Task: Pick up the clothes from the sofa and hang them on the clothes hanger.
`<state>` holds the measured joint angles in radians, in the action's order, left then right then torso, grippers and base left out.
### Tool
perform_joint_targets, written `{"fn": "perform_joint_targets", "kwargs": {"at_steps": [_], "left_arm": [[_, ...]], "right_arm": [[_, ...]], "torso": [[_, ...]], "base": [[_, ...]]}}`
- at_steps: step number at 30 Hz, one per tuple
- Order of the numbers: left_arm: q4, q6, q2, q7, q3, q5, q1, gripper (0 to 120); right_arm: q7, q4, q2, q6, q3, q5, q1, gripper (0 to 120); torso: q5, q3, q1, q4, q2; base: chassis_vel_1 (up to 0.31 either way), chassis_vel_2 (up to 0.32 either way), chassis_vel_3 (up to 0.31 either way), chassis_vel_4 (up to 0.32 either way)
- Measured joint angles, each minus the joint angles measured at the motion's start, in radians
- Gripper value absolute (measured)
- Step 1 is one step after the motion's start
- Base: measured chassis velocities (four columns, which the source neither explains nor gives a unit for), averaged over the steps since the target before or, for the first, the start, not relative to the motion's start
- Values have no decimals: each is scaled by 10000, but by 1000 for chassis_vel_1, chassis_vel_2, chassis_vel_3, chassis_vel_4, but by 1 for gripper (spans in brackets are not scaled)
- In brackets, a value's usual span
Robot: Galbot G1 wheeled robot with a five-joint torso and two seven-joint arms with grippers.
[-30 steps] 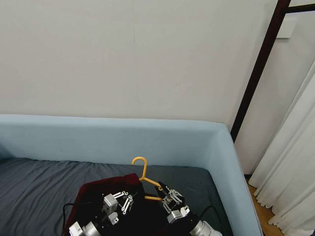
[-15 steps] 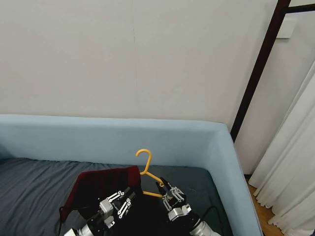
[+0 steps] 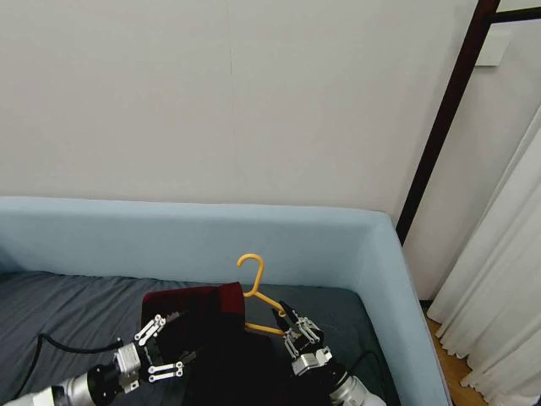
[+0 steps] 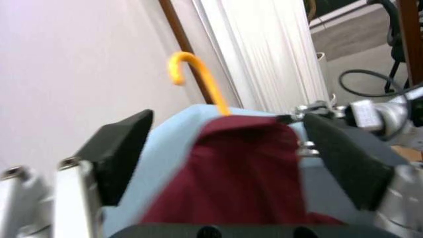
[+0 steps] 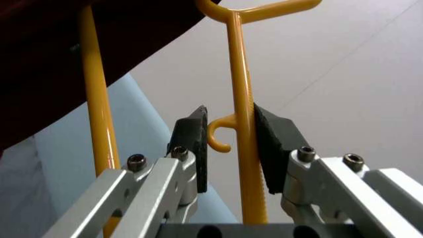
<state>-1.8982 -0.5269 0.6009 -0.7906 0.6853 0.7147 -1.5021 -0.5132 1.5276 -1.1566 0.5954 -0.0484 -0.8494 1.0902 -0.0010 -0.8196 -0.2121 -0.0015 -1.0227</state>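
Observation:
A dark red garment hangs on a yellow hanger above the sofa seat. My right gripper is shut on the hanger's upper sloping arm; in the right wrist view its pads clamp the yellow rod beside a small side hook. My left gripper stands open to the left of the garment, apart from it. From the left wrist view, the garment and hanger hook lie beyond the spread fingers.
The sofa has a light blue backrest and a dark grey seat. A dark rack pole rises at the right against the wall, with a white curtain beside it. A black cable trails along the left arm.
My left gripper has let go of the garment and drawn back to the left, fingers spread. The hanger with the garment has risen slightly in the right gripper.

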Motion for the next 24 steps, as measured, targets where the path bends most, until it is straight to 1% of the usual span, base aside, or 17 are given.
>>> {"fn": "perform_joint_targets", "kwargs": {"at_steps": [1, 2, 4, 6, 7, 9, 10, 11, 13, 15, 19, 21, 24], "left_arm": [[148, 169, -267, -47, -40, 225, 193, 97], [148, 169, -267, -47, -40, 225, 193, 97], [517, 413, -620, -201, -129, 496, 478, 99], [851, 573, -852, -447, -176, 606, 615, 100], [851, 573, -852, -447, -176, 606, 615, 100], [1218, 757, -1070, -829, -278, 699, 782, 100], [1527, 1003, -1216, -1320, -399, 768, 972, 100], [1527, 1003, -1216, -1320, -399, 768, 972, 100], [2041, 1724, -1377, -2610, -564, 770, 1400, 100], [2384, 2283, -1442, -3550, -629, 647, 1696, 100], [2657, 2689, -1474, -4225, -711, 320, 1901, 97], [2697, 2717, -1467, -4270, -723, 247, 1913, 96], [2774, 2754, -1396, -4280, -764, 48, 1935, 84]], "right_arm": [[-1, -5, -36, 17, -17, -80, 30, 22], [-1, -5, -36, 17, -17, -80, 30, 22], [-6, -13, -86, 45, -44, -197, 60, 22], [-10, -32, -117, 76, -115, -284, 53, 22], [-10, -32, -117, 76, -115, -284, 53, 22], [-15, -41, -140, 98, -185, -379, 43, 22], [-35, -41, -142, 109, -190, -448, 42, 22], [-35, -41, -142, 109, -190, -448, 42, 22], [-152, -1, -139, 207, -46, -852, 38, 22], [-223, 47, -148, 381, 65, -1315, 9, 22], [-302, 90, -211, 458, -64, -1682, -55, 22], [-315, 90, -250, 492, -104, -1806, -80, 22], [-373, 92, -407, 632, -357, -2224, -115, 22]], "torso": [[1, 0, 0, -1, 0], [1, 0, 0, -1, 0], [2, 0, 0, -2, 0], [0, -1, 0, -1, 0], [0, -1, 0, -1, 0], [0, 0, 0, 6, 0], [0, 0, 0, 5, 0], [0, 0, 0, 5, 0], [-1, 0, 0, 3, 0], [-1, -1, 0, 1, 0], [0, 0, 0, 2, 0], [0, -1, 0, 2, 0], [0, 0, 0, 4, 0]], "base": [[0, 0, 0, 0], [0, 0, 0, 0], [0, 0, 0, 0], [0, 0, 0, 0], [0, 0, 0, 0], [0, 0, 0, 0], [0, 0, 0, 0], [0, 0, 0, 0], [0, 0, 0, 0], [0, 0, 0, 0], [0, 0, 0, 0], [0, 0, 0, 0], [0, 0, 0, 0]]}}
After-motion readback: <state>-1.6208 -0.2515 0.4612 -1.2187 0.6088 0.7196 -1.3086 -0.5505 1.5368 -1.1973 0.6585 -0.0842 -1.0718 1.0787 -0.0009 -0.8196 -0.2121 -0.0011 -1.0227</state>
